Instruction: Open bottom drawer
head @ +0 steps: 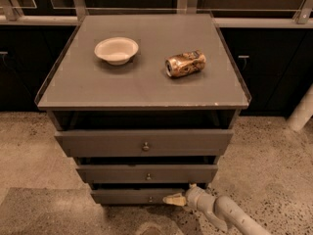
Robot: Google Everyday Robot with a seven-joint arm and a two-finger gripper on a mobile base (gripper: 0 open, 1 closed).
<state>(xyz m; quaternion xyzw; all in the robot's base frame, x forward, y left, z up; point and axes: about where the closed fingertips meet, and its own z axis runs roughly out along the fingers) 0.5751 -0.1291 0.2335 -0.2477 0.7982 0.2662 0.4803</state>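
The bottom drawer [122,196] is the lowest and shortest of three grey fronts on the cabinet, with a tiny round knob [150,199] at its centre. Its front sits slightly out from the cabinet frame. My gripper [181,193] is low at the drawer's right end, just right of the knob, reaching in from the lower right. It is open and holds nothing. One pale fingertip [171,199] points left toward the knob, close to the drawer front. The other fingertip [192,185] is up by the drawer's top right corner.
The middle drawer [146,173] and the top drawer [144,142] stand slightly out above. A white bowl [116,50] and a crushed can [185,63] lie on the cabinet top [146,89]. Speckled floor surrounds the cabinet. A white pole [302,110] stands at the right.
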